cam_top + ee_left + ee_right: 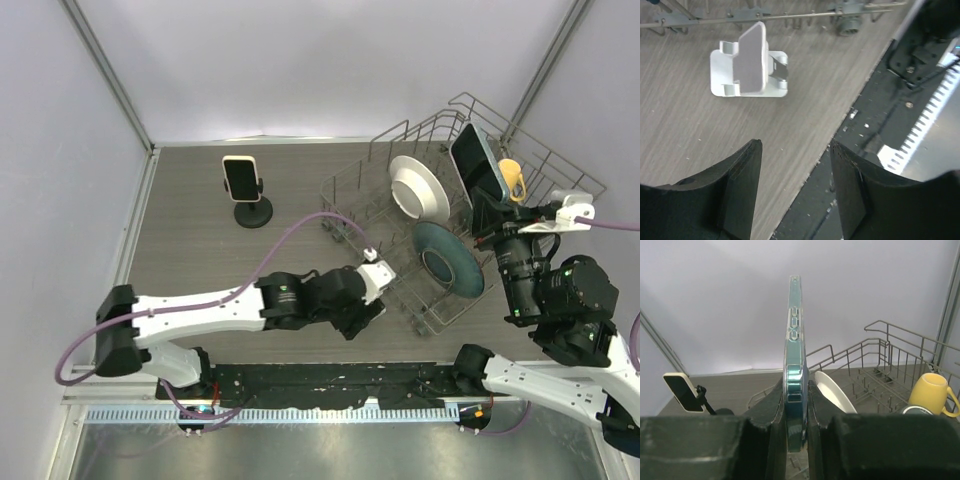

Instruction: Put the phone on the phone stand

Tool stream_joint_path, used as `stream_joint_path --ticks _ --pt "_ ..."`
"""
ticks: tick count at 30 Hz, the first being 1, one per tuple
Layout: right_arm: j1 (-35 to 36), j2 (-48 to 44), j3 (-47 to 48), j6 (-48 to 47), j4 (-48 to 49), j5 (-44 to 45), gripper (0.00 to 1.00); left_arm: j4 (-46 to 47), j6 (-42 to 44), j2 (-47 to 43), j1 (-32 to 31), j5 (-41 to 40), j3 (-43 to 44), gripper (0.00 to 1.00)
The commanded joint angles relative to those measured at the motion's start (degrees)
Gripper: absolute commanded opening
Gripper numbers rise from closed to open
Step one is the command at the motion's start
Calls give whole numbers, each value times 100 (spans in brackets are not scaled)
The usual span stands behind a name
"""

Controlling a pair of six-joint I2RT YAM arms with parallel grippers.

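Gripping the phone [794, 355] by its flat faces, the right gripper [795, 390] holds it upright and edge-on above the dish rack [345, 200], fingers clamped on the teal case. The rack carries a white plate [415, 188], a teal plate [450, 258] and a yellow mug [512, 178]. The left gripper [795, 150] hovers low over the table [190, 250], fingers spread apart with nothing between them. The white phone stand [747, 70] sits on the table just beyond them, beside the rack's near edge. A second phone [241, 178] rests on a black stand [252, 212] at far left.
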Motion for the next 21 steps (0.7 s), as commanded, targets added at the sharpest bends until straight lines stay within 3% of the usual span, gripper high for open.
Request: stream_joint_path --ticks 1,12,15,21 --pt "-10 -256 -137 183 -139 -444 0 133 -30 536 -135 -1061 539 57" --pt "-1 -774 -155 340 -613 -787 0 205 84 1687 -197 -1519 1286 56" --pt "-10 -845 -173 393 -701 -857 0 -5 75 1960 -232 -1895 1541 48" --pt "-1 -968 -138 402 -877 -901 0 -339 216 2382 -284 -2178 1962 43"
